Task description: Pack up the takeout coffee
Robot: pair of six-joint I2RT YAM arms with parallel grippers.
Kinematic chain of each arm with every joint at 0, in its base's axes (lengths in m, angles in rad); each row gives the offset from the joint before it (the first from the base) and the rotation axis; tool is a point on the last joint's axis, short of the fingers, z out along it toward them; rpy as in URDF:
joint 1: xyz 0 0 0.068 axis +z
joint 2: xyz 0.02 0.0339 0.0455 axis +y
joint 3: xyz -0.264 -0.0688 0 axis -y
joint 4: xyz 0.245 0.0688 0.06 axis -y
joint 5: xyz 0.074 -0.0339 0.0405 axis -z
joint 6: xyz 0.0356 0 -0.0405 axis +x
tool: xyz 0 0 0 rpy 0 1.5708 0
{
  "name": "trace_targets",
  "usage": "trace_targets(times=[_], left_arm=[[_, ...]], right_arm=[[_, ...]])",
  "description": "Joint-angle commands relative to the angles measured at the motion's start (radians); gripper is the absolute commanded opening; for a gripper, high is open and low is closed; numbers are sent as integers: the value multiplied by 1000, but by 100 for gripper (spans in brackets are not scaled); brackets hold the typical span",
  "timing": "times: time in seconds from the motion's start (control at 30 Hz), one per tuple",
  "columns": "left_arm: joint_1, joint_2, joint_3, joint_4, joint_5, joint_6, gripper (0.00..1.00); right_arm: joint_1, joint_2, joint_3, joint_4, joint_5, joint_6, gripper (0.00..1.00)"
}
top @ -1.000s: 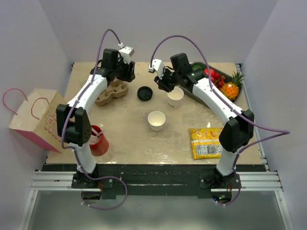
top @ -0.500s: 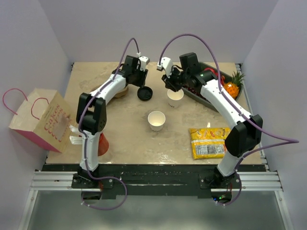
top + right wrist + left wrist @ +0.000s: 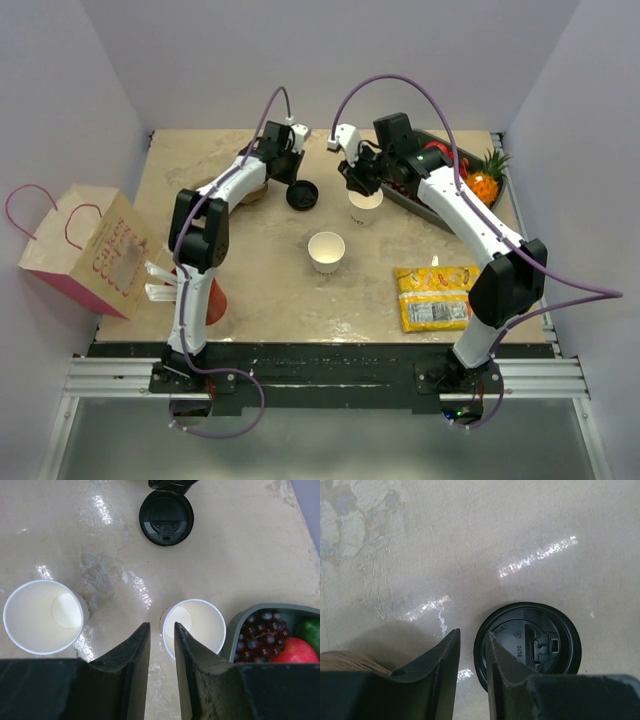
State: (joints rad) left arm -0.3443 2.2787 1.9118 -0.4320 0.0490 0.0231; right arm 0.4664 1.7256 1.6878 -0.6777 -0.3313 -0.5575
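No lidded takeout coffee is in view. A loose black lid (image 3: 302,194) (image 3: 530,642) lies flat on the table. My left gripper (image 3: 296,177) (image 3: 472,636) is right at it, jaws narrowly open, one finger on either side of the lid's left rim. An open white paper cup (image 3: 365,205) (image 3: 197,625) stands to the lid's right. My right gripper (image 3: 360,186) (image 3: 161,625) hangs over this cup, open, one finger outside its left wall and the other over its inside. A second open white cup (image 3: 326,250) (image 3: 42,616) stands nearer the table's middle.
A brown cup carrier (image 3: 245,190) lies behind my left arm. A paper bag (image 3: 85,250) stands at the left edge, with a red object (image 3: 212,302) beside the left arm's base. A grey fruit tray (image 3: 425,195) (image 3: 237,625), a pineapple (image 3: 482,183) and a yellow snack bag (image 3: 432,297) are on the right.
My left arm has come down to the black lid, and its jaws have narrowed. My right gripper stays over the same cup, shifted only slightly.
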Motion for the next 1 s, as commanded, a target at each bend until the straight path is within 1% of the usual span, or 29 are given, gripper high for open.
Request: trace_targets(times=[0.0, 0.13, 0.23, 0.27, 0.33, 0.5, 0.57, 0.67, 0.83, 0.87, 0.9, 0.97], left_arm=[[18, 15, 47, 18, 5, 11, 31], [24, 21, 38, 16, 22, 3, 31], [24, 24, 36, 16, 32, 0, 28], [24, 27, 36, 16, 34, 0, 24], [24, 28, 32, 15, 34, -3, 23], [25, 30, 17, 7, 52, -6, 24], [25, 31, 12, 6, 60, -12, 26], [25, 33, 4, 6, 63, -14, 26], [27, 36, 4, 6, 66, -12, 22], [27, 36, 4, 6, 68, -12, 17], [27, 36, 4, 4, 68, -12, 15], [25, 36, 3, 4, 69, -12, 14]], right_arm=[[2, -18, 4, 0, -14, -1, 29], [2, -18, 0, 0, -12, -2, 29], [2, -17, 1, 0, -12, -4, 29], [0, -14, 1, -2, -12, -4, 29], [2, -9, 3, 0, -14, -4, 29], [2, -3, 16, 1, -14, -4, 29], [2, 2, 16, 1, -14, -5, 29], [2, 3, 18, 1, -14, -7, 29], [3, 9, 19, 4, -12, -7, 29], [2, 11, 19, 3, -14, -5, 29], [2, 11, 19, 6, -14, -7, 29], [2, 15, 23, 6, -14, -7, 29]])
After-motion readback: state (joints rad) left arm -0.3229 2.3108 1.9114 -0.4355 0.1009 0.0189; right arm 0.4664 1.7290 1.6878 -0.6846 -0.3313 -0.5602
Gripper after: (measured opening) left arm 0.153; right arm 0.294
